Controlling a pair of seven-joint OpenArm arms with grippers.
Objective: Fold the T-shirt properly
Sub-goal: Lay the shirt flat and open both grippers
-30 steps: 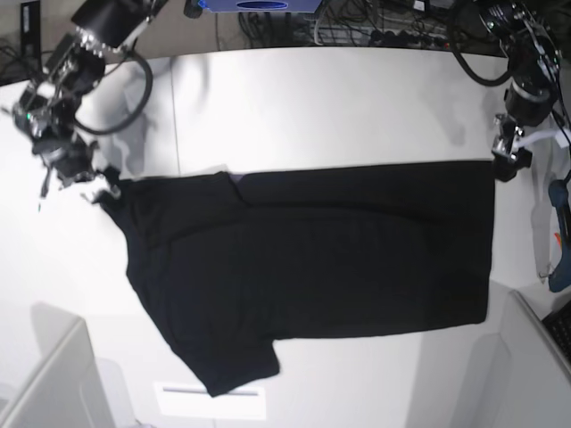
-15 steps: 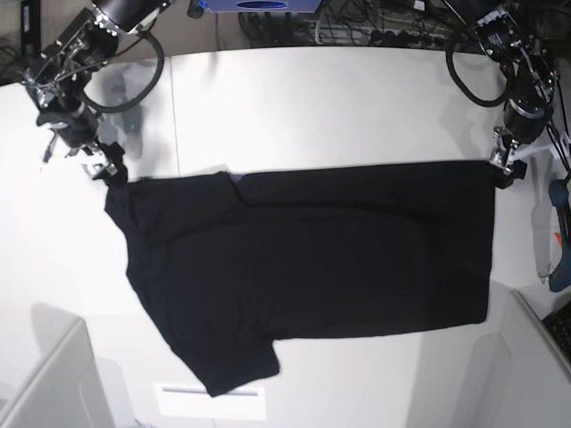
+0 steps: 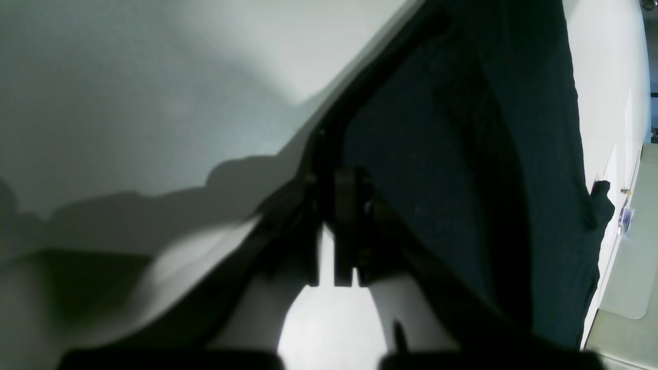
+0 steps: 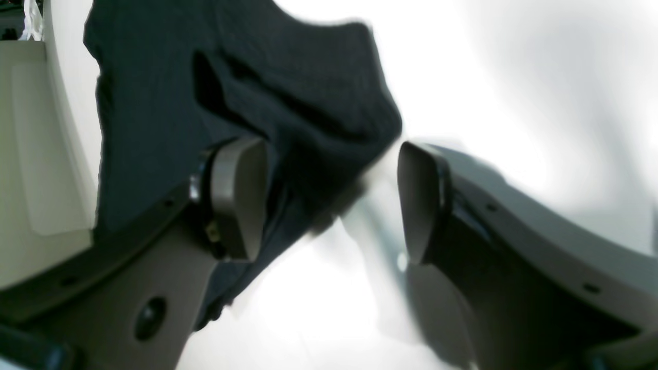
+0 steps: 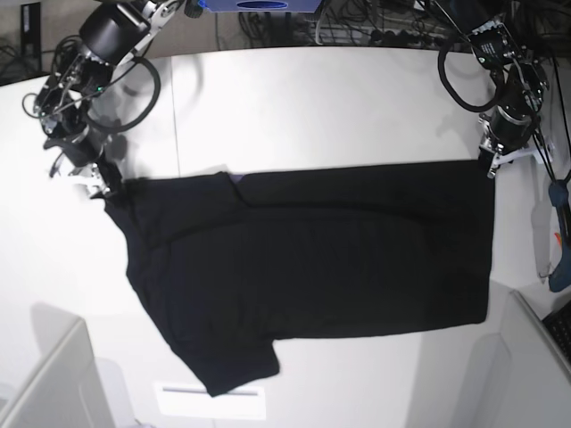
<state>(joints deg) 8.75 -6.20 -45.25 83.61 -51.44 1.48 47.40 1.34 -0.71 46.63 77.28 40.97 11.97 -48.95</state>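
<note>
A: Progress? Large black cloth T-shirt (image 5: 312, 267) lies flat on the white table (image 5: 312, 98), seemingly folded once lengthwise.

B: Further folds remain. Right gripper (image 4: 329, 200) released, straddling the sleeve corner. Left gripper (image 3: 336, 231) clenched at the hem corner; whether it pinches cloth, cannot tell.

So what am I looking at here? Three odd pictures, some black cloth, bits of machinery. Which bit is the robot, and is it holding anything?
The robot is two jointed arms, each ending in a two-fingered gripper. The wide picture comes from a camera above the white table; the other two come from cameras on the arms' wrists, looking along the fingers. Spread flat on the table is a black T-shirt. The right gripper is open, one finger over the shirt's sleeve and one over bare table, gripping nothing. The left gripper sits at a far corner of the shirt; its fingers look closed, but the wrist picture is too dark to tell whether cloth is pinched.
</note>
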